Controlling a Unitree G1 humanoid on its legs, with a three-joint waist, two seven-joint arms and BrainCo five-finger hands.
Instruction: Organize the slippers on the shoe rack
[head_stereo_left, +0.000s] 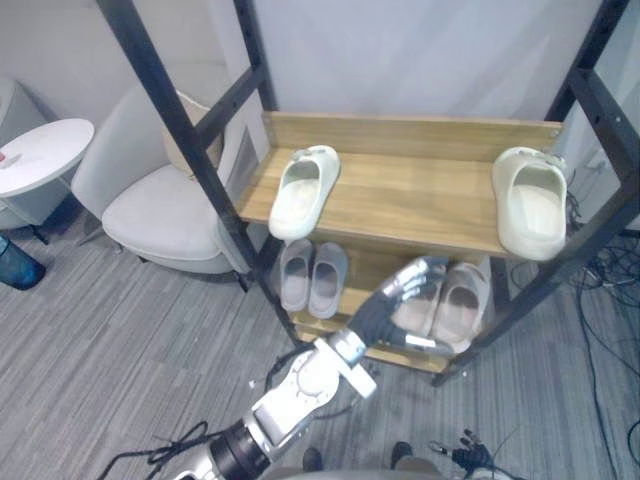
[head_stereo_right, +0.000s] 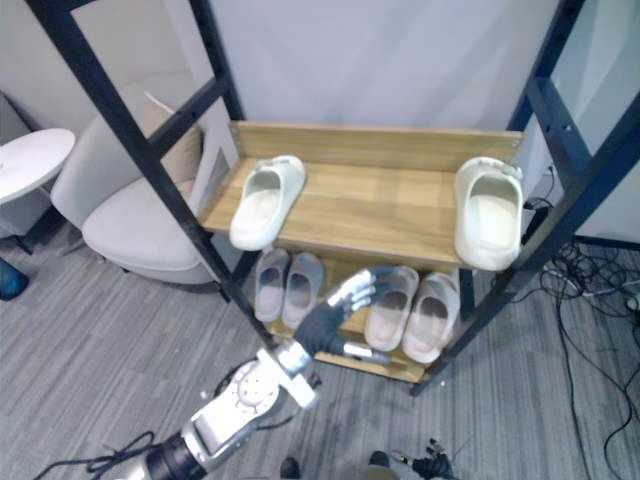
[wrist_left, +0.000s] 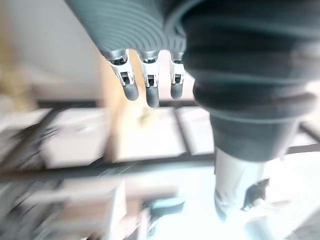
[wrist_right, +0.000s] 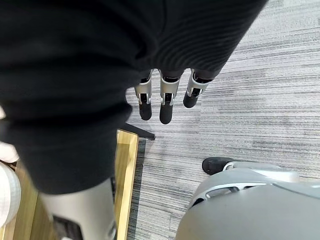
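Grey carpet with fine stripes covered the floor. A plain pale wall stood at the back. To the left sat 1 white padded armchair with a beige cushion leaning against its back. Beside it stood 1 small round white table, with a dark blue container on the carpet nearby.

Left cream slipper and right cream slipper well apart on shoe rack upper shelf, grey pair, beige pair below
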